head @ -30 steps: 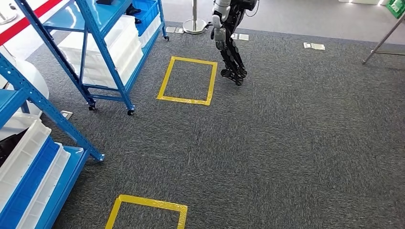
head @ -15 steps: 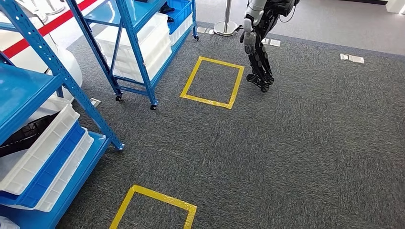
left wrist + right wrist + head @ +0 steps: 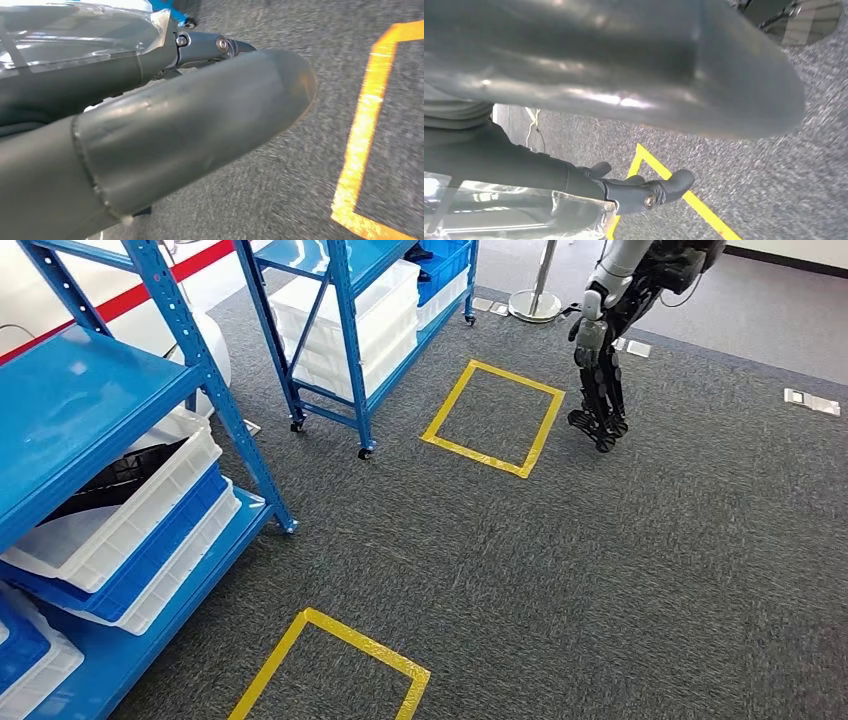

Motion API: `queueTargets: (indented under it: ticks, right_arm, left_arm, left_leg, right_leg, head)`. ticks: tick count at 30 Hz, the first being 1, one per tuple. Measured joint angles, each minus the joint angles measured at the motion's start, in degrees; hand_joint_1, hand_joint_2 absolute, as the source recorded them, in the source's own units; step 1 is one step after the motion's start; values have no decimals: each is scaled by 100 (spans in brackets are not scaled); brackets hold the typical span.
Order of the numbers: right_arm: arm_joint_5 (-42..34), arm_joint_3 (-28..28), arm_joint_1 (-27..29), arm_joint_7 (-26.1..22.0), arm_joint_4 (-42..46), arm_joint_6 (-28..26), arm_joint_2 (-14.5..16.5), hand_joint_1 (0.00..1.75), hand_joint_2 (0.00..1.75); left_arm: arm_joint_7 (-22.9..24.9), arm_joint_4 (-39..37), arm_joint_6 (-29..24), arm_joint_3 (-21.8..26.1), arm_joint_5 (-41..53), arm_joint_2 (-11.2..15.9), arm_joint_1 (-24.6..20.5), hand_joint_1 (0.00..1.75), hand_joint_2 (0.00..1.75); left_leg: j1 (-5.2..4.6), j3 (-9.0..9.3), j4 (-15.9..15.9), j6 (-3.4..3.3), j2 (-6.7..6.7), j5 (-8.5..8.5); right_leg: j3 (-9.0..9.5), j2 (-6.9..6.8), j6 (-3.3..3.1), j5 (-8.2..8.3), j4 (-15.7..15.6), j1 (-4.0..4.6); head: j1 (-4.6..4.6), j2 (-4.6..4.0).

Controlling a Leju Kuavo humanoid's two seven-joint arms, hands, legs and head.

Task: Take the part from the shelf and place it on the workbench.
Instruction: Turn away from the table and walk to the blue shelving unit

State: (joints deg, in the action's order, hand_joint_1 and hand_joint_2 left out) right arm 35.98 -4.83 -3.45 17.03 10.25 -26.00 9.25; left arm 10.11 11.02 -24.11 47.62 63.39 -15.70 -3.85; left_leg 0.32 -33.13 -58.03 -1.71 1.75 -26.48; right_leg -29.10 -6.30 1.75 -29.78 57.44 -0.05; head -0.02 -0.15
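A black part lies in a white bin on the lower level of the near blue shelf, at the left of the head view. My left hand hangs over the grey carpet with its thick thumb and dark fingers stretched out and nothing in them. My right hand also hangs above the carpet; its dark fingers are slightly bent and apart, holding nothing. Both hands are well away from the shelf.
A second blue shelf on wheels with white bins stands further back. Yellow tape squares mark the carpet. Another humanoid robot stands at the back right, near a post base.
The whole picture has shifted right as the camera turned left. The near shelf and its bins now show much more at the left.
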Motion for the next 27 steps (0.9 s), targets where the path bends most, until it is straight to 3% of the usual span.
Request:
queueTargets:
  ticks: [1,3,5,6,7,9,10,12,14,16,18,20,21,22,23,25,27]
  right_arm:
    - [3,0,-4,0,1,1,1,0,0]
    - [9,0,2,0,1,3,1,0,0]
    - [13,0,20,0,0,8,-1,0,0]
    - [14,0,30,1,-1,10,-3,0,0]
    - [16,0,37,1,-1,13,-8,0,0]
    - [19,0,40,1,-2,17,-20,0,0]
    - [20,0,39,0,-2,21,-23,0,0]
    - [19,0,32,0,-3,26,-23,0,0]
    - [12,1,22,0,-3,28,-15,0,0]
    - [3,1,22,0,-3,27,-4,0,0]
    - [-2,2,34,0,-3,26,4,0,0]
    - [-6,2,50,0,-4,26,3,0,0]
    - [-9,2,55,0,-4,26,0,0,0]
    - [-11,2,55,0,-4,26,-2,0,0]
    - [-16,2,52,0,-3,26,1,0,0]
    - [-26,2,47,0,-3,26,9,0,0]
    - [-32,2,45,0,-2,24,15,0,0]
  left_arm:
    - [1,0,-2,2,-1,-4,-2,0,0]
    - [1,0,-7,7,-3,-9,-17,0,0]
    - [2,0,-7,8,-3,-14,-21,0,0]
    - [2,0,-7,10,-3,-16,-14,0,0]
    - [3,0,-7,12,-3,-16,-8,0,0]
    - [3,0,-10,16,-1,-20,-4,0,0]
    - [2,0,-14,16,1,-22,-6,0,0]
    - [1,0,-21,16,8,-27,-4,0,0]
    - [1,0,-24,16,24,-24,6,0,0]
    - [0,0,-24,15,44,-20,12,0,0]
    - [-2,0,-24,14,58,-21,4,0,0]
    - [-4,0,-23,13,64,-21,0,0,0]
    - [-4,0,-22,13,65,-20,4,0,0]
    - [-4,0,-21,13,66,-18,8,0,0]
    - [-4,0,-20,14,68,-15,10,0,0]
    - [-4,0,-18,14,75,-10,-1,0,0]
    - [-3,0,-15,13,81,-7,-19,0,0]
  left_leg:
    - [12,13,32,-45,-58,28]
    - [24,16,61,-97,-180,61]
    - [26,3,56,-111,-331,69]
    - [26,3,53,-111,-409,69]
    - [27,7,49,-108,-490,71]
    - [30,12,36,-88,-633,71]
    - [20,7,20,-62,-697,65]
    - [3,-15,7,4,-784,63]
    - [12,-44,12,66,-846,78]
    - [26,-132,-152,109,-683,-31]
    - [31,-401,-745,149,-385,-375]
    - [38,-738,-1460,187,-258,-683]
    - [39,-809,-1612,193,-236,-702]
    - [39,-766,-1542,189,-211,-616]
    - [36,-612,-1266,172,-166,-453]
    - [3,-187,-493,111,68,-148]
    - [-43,13,-86,51,220,-54]
  right_leg:
    - [-57,118,14,-84,139,-13]
    - [-341,435,-1,-369,749,-51]
    - [-690,564,4,-597,1433,-61]
    - [-755,581,36,-590,1540,-65]
    - [-710,597,85,-487,1417,-71]
    - [-396,736,184,-151,689,-113]
    - [-258,821,193,-16,345,-126]
    - [-141,924,128,86,39,-122]
    - [-124,833,23,114,32,-116]
    - [-107,725,-70,142,13,-142]
    - [-104,597,-154,141,3,-130]
    - [-106,447,-194,126,5,-96]
    - [-106,374,-203,120,5,-82]
    - [-101,306,-209,114,6,-73]
    - [-92,243,-214,109,6,-65]
    - [-69,141,-202,89,11,-31]
    - [-58,47,-166,65,13,11]
  head:
    - [2,0]
    - [14,0]
    - [15,0]
    - [16,0]
    - [17,0]
    - [21,0]
    - [23,0]
    - [20,0]
    - [11,0]
    - [-2,0]
    - [-30,0]
    - [-42,0]
    - [-41,0]
    - [-42,0]
    - [-42,0]
    - [-44,0]
    - [-40,0]
